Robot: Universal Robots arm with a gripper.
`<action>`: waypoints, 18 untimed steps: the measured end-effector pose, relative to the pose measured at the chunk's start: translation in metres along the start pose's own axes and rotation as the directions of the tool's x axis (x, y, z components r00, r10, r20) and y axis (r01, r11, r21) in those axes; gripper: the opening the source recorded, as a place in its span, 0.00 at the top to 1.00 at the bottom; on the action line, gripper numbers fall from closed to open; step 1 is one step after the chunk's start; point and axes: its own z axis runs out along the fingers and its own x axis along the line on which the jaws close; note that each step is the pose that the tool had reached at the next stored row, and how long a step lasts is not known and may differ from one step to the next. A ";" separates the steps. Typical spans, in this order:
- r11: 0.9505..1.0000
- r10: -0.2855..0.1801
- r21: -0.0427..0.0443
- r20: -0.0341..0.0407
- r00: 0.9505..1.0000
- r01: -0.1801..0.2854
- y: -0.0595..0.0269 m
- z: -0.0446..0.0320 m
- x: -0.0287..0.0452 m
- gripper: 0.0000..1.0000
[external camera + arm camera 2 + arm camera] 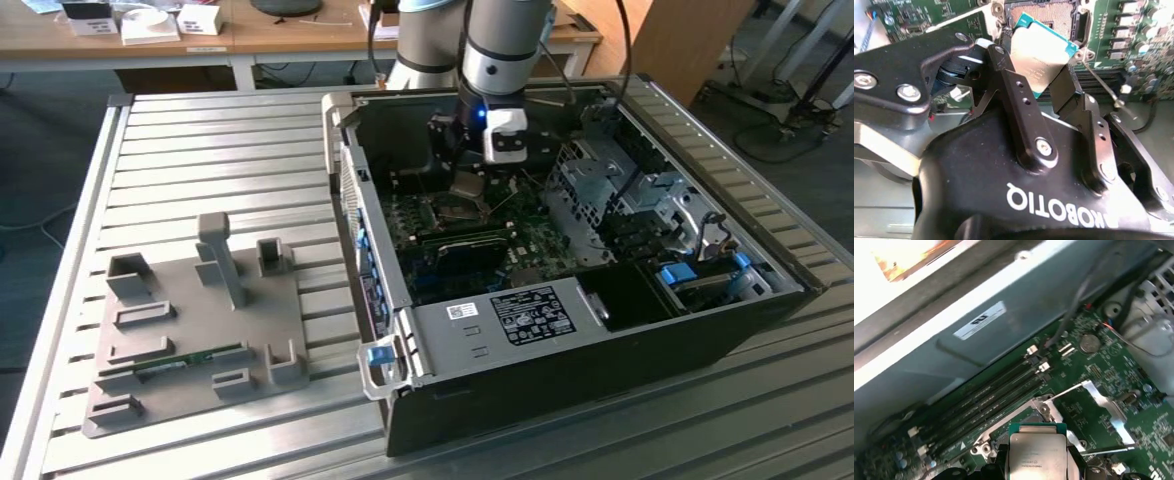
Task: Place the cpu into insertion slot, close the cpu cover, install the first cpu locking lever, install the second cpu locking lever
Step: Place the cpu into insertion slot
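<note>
Exterior view's right: a black open-sided computer case [561, 350] lies flat on the slatted metal table [200, 150], green circuit board [534, 240] facing up. The black two-fingered gripper [1036, 75] pinches the silvery square cpu [1041, 55] by opposite edges, apparently leaving its underside free, above the dark square insertion slot [1051, 15] toward the case's far side.

A robotics lab: a slatted metal bench [200, 150] carrying an opened computer case [561, 330], with wooden desks [80, 45] behind.

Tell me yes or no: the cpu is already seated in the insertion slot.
No: in the second wrist view the tool grips the cpu by its edges, and the insertion slot shows bare beyond it.
</note>
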 end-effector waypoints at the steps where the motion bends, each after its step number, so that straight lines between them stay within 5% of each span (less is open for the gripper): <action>1: 1.000 0.020 0.000 0.002 1.000 -0.020 0.0000 0.0001 0.0000 0.46; 5: 0.996 0.091 -0.001 0.009 0.996 -0.091 0.0000 0.0005 0.0000 0.46; 9: 0.987 0.162 -0.002 0.016 0.987 -0.162 -0.0001 0.0009 0.0000 0.46; 14: 0.968 0.251 -0.004 0.024 0.968 -0.251 -0.0001 0.0014 0.0000 0.46; 18: 0.948 0.319 -0.006 0.031 0.947 -0.319 -0.0002 0.0019 0.0000 0.46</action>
